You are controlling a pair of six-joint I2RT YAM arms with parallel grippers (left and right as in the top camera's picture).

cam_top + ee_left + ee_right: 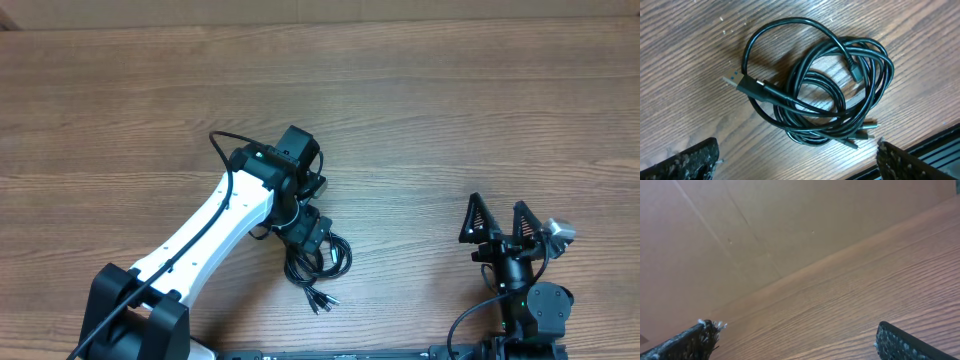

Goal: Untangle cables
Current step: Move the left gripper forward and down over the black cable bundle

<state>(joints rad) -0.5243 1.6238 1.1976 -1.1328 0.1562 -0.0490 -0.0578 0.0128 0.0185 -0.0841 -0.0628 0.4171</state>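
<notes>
Black, rough-padded fingers (690, 162) of the left hand (308, 232) stand spread wide, pinching nothing, poised over the cables (820, 95) without touching them. The cables lie as one coiled, tangled bundle on the wooden table (450, 100), close to its near edge and about midway along it. A flat silver-tipped plug (732, 80) juts from one side of the bundle. A small dark plug (856, 74) lies within the loops, and several thin plug ends (867, 134) poke out toward the near edge. Well apart, toward the near right corner, the right hand (498, 222) is likewise spread and holds nothing.
</notes>
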